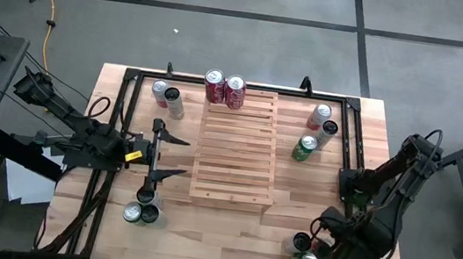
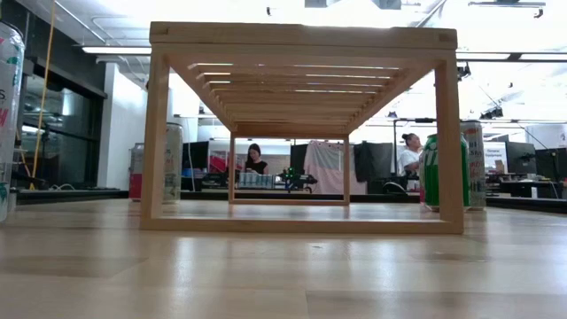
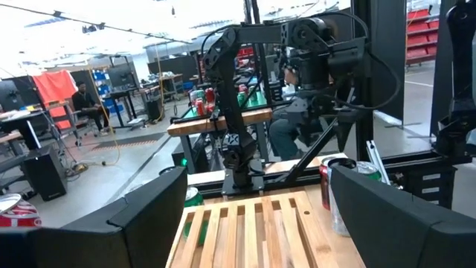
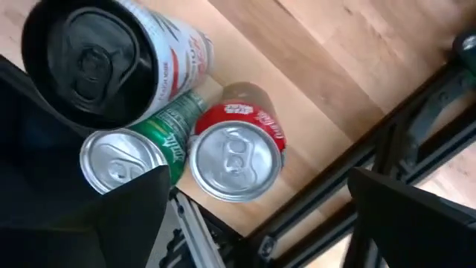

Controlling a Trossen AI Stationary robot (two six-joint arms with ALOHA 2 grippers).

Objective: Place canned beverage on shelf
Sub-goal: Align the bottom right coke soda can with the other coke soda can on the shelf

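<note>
Three upright cans sit beneath the released, empty right gripper (image 4: 253, 216); the red can (image 4: 236, 160), rigid but slick-walled, warrants a mid-body side grasp.

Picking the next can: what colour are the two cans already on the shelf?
Both cans are red with silver tops, clearest in the high view.

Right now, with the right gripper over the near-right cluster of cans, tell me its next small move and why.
Probably lower the open right gripper around the silver-topped red can and close. It hangs directly above that cluster, holding nothing. The light-wood slatted shelf already carries two red cans at its far edge, with bare slats nearer. The left gripper waits open beside the shelf.
</note>
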